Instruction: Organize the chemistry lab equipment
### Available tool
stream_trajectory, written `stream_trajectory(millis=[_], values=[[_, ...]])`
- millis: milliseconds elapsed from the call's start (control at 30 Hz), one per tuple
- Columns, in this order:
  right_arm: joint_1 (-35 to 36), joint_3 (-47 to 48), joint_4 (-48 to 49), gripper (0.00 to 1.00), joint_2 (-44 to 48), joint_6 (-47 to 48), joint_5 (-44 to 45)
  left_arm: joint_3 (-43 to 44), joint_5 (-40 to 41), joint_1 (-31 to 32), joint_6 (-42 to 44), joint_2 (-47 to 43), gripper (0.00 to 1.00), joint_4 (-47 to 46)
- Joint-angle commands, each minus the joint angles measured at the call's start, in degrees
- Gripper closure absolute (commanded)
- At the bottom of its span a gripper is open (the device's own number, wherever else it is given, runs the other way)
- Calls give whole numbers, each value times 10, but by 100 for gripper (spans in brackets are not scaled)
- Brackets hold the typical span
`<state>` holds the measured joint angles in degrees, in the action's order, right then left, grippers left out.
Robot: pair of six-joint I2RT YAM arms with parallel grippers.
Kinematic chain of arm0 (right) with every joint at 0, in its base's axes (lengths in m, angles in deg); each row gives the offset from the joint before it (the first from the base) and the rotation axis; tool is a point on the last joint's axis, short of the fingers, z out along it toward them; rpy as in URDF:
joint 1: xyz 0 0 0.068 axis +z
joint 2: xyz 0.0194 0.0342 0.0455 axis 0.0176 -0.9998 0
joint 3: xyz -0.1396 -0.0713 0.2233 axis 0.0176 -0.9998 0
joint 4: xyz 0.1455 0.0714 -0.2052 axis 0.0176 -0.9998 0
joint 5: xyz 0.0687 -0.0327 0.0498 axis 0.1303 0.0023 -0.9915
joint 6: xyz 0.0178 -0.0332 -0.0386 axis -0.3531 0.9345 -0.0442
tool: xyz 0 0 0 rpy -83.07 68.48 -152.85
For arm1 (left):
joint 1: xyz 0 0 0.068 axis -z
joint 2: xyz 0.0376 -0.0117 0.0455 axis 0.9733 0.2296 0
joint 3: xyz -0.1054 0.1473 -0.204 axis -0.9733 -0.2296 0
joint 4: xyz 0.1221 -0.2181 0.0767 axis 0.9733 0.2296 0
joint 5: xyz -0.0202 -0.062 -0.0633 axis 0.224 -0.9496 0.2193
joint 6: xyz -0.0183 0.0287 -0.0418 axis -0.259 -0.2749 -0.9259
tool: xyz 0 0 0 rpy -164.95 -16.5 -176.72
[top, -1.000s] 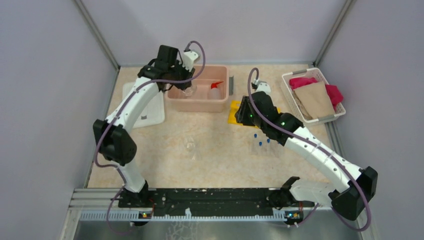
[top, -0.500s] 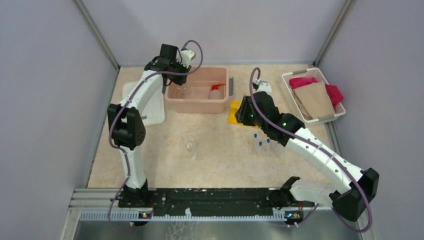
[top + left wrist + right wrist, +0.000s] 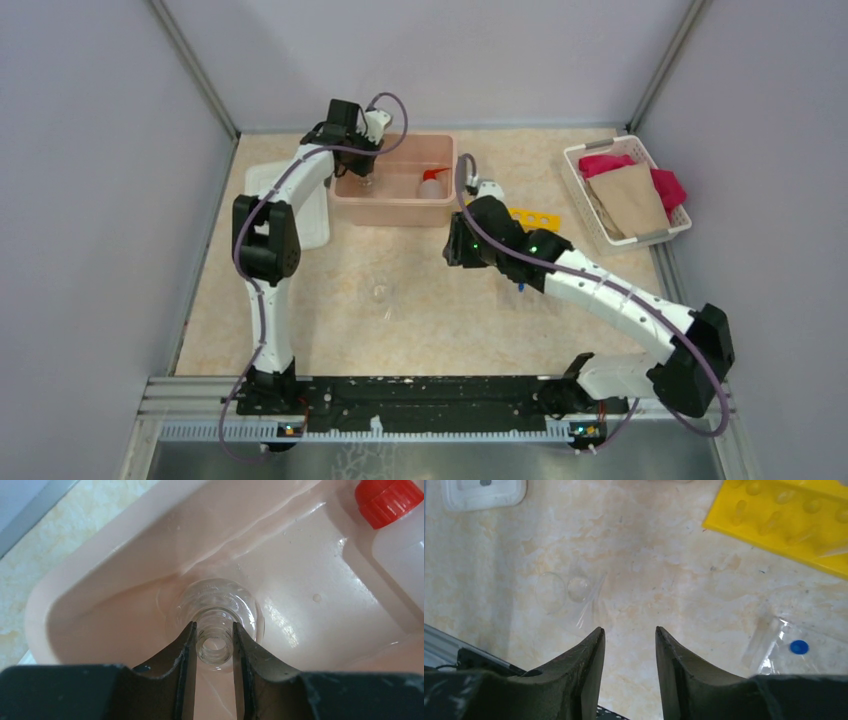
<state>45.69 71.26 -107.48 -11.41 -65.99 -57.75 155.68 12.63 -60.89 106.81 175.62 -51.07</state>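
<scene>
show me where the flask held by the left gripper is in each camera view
top external: flask at the pink tub's left end, under the left gripper.
left wrist: low centre, neck pinched between the fingers.
right wrist: not in it.
shared landmark: white squeeze bottle, just right of the flask in both those views.

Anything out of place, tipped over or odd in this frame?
Yes. A clear glass piece seems to lie on its side on the open table, away from the pink tub. Blue-capped tubes lie loose on the table near the yellow rack. No spill visible.
</scene>
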Motion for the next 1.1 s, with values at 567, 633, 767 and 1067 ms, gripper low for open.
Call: stream_trajectory(millis=[567, 633, 767, 1067], values=[[122, 146, 89, 51, -262, 51, -87, -47, -74, -17, -67, -125, 6, -57], [123, 159, 92, 52, -283, 59, -87, -39, -107, -25, -91, -154, 1, -36], [123, 180, 93, 54, -328, 73, -79, -25, -169, -46, -129, -213, 1, 1], [123, 208, 83, 60, -398, 83, -64, -124, -236, -117, -139, -359, 1, 38]])
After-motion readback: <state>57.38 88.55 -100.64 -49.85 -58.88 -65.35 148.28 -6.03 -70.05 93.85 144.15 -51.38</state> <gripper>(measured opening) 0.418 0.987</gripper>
